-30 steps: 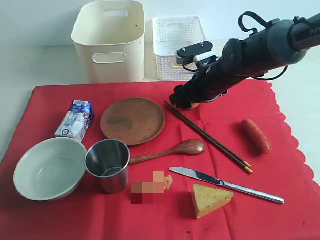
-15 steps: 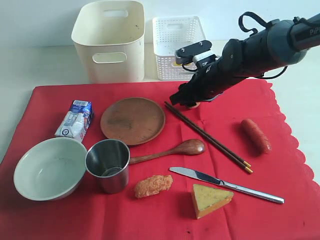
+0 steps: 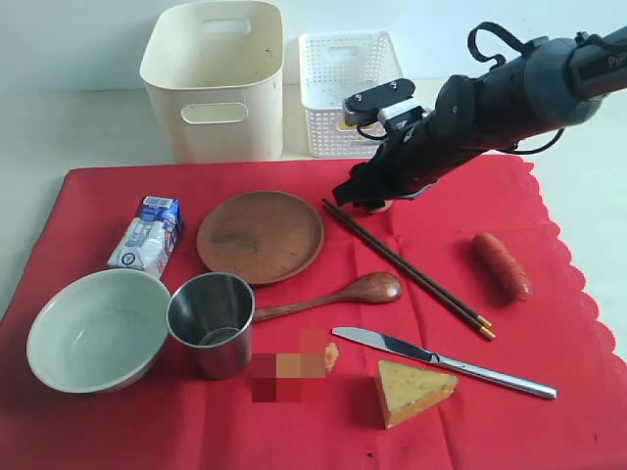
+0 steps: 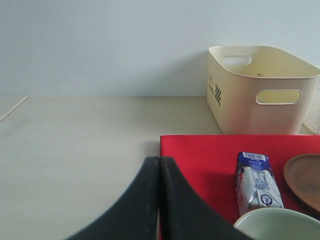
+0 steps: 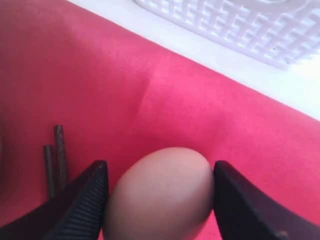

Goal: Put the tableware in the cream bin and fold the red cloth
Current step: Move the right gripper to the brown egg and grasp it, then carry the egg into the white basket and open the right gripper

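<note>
egg (image 5: 160, 200) sits gripped between the right gripper's (image 5: 160, 167) part-open jaws, pads against both its sides, over the red cloth (image 5: 150, 75); left gripper (image 4: 159, 165) jaws pressed together, empty.

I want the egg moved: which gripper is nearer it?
Right. The right gripper has the egg between its jaws; the left gripper is shut, well short of the carton, raised above the table.

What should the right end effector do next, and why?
Probably lift straight up: the right end effector presses both sides of the egg, which rests on the red cloth beside the chopsticks. Raising it clears the cloth before carrying it toward the white lattice basket.
</note>
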Available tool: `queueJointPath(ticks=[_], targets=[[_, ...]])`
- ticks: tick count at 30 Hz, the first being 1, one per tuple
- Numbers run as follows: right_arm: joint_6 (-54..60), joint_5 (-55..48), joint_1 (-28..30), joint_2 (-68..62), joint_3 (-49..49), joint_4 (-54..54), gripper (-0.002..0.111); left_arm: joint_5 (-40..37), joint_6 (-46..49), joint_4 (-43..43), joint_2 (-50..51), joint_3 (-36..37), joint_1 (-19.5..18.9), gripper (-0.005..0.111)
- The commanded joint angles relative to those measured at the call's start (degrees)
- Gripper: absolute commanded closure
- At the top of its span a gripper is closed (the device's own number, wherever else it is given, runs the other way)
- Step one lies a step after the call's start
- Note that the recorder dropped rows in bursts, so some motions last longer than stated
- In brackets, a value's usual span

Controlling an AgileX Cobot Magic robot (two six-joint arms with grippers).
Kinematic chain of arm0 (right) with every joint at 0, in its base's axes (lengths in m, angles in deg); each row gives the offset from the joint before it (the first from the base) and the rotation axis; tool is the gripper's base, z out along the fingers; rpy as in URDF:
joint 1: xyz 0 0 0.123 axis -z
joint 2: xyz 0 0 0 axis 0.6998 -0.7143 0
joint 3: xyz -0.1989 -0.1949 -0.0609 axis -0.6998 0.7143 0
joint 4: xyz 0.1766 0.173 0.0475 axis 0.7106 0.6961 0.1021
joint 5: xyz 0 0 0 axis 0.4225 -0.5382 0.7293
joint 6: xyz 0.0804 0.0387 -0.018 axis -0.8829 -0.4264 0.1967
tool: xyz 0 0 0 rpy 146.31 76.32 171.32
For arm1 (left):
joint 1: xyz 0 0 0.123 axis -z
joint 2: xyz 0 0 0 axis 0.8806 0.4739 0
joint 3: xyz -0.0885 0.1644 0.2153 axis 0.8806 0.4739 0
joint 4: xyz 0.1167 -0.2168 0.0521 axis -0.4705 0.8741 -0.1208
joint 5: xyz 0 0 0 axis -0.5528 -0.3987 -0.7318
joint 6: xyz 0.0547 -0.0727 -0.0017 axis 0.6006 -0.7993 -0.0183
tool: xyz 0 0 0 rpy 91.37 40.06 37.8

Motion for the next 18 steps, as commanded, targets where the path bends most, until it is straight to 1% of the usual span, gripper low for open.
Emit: queueJointPath(ticks=[1,10,18], targets=[[0.7,-0.3,-0.1,3.5,0.2,-0.3,0.108,0.2,0.0,0.1,-0.4,-0.2,0.2,0.106],[0.7,0.4,-0.1,10.8,0.2,-0.3,0.108,0.2,0.0,0.1,-0.4,-0.2,0.2,0.106],[0.7,7.6,-0.1,12.1,0.2,-0.3,0.108,0.2,0.0,0.1,-0.4,-0.2,0.2,0.106]])
